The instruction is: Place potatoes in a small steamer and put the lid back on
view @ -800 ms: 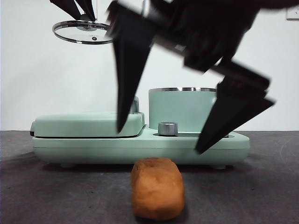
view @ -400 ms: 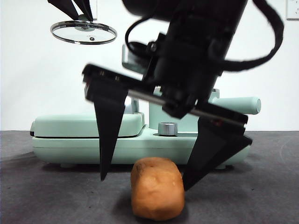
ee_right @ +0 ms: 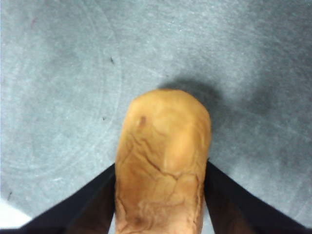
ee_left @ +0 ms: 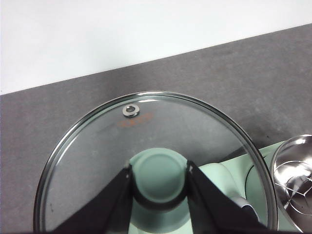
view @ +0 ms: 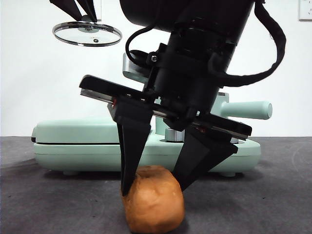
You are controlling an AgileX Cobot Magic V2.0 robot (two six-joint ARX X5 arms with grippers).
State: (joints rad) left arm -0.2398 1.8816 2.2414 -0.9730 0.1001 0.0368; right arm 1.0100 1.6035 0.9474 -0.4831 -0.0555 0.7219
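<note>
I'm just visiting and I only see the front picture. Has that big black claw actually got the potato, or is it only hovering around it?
Observer: The right wrist camera shows the right claw with both jaws pressed against the sides of the potato, which rests on the grey table.
Visitor: And the glass lid up in the corner, what holds it?
Observer: The left claw; its wrist camera shows the jaws clamped on the lid's green knob.
Visitor: Is the pot open?
Observer: Yes, that camera looks into its bare steel inside, beside the lid.
</note>
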